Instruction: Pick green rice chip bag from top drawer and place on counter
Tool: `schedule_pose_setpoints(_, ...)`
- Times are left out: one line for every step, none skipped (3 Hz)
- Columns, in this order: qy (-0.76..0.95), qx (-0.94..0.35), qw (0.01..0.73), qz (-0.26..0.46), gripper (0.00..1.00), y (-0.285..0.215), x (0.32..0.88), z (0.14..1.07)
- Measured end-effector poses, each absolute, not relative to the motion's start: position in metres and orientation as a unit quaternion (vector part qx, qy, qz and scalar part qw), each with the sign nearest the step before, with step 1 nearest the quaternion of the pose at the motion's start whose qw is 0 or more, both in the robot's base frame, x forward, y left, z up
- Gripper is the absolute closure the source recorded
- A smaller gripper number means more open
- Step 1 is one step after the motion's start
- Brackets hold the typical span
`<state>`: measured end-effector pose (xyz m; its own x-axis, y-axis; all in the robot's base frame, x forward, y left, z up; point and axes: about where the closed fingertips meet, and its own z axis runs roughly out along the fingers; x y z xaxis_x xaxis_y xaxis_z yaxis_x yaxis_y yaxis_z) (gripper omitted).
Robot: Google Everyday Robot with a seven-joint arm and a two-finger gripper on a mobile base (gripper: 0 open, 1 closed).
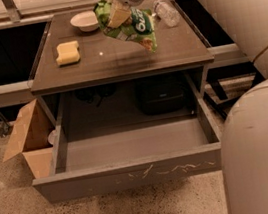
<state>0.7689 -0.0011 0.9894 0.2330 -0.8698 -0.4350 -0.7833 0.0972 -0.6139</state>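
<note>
The green rice chip bag (134, 25) hangs crumpled in the air above the back middle of the counter (116, 56). My gripper (115, 12) is shut on its upper left part, with a pale finger across the bag. The arm comes in from the upper right. The top drawer (129, 173) is pulled out below the counter, its scuffed front panel facing the camera, and a black case and small dark items show at the back inside it.
A yellow sponge (67, 52) lies on the counter's left side. A white bowl (84, 20) sits at the back left and a clear plastic bottle (166, 13) at the back right. A brown cardboard box (27, 138) stands left of the drawer. My own arm fills the right.
</note>
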Motion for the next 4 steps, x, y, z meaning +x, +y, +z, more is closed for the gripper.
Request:
schedule_pose_setpoints(0.619, -0.659, 0.425, -0.038, 1.0, 0.0, 0.786, 0.985)
schedule_pose_setpoints(0.622, -0.653, 0.431, -0.022, 0.81, 0.004, 0.801, 0.98)
schedule_pose_setpoints(0.63, -0.645, 0.432, -0.013, 0.57, 0.003, 0.813, 0.974)
schedule_pose_setpoints(0.636, -0.639, 0.433, -0.005, 0.34, 0.004, 0.82, 0.969)
